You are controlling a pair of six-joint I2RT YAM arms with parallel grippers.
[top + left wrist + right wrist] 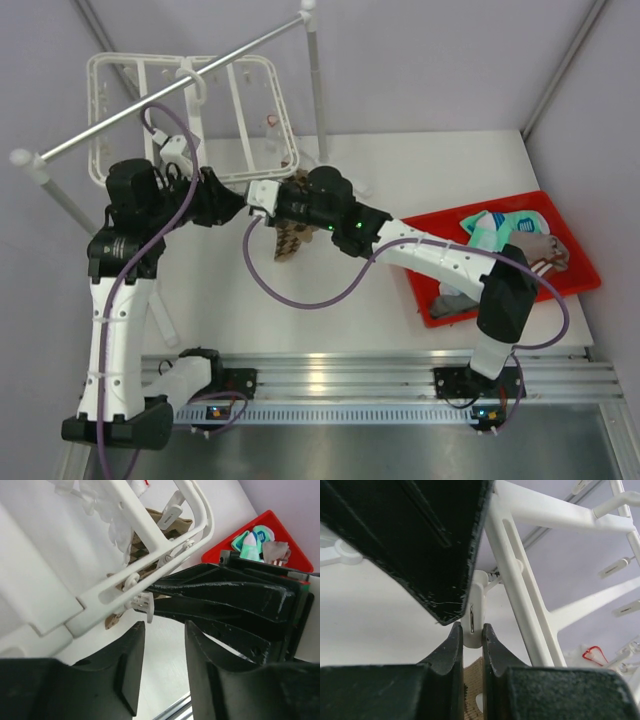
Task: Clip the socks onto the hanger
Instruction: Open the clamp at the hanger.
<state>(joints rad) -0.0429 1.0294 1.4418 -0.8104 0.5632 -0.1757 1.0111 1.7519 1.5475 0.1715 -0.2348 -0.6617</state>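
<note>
**Checkered sock (288, 240) meets hanger (95, 120) at centre frame**
We see its long axis running top to bottom, upper end at the hanger's lower-right corner, where our right gripper (472, 632) pinches a white clip (471, 600); our left gripper (162, 635) gapes alongside.

White hanger (87, 611), checkered sock (288, 240) at its corner

Even, soft, bright light; wrist views blur at close range.
</note>
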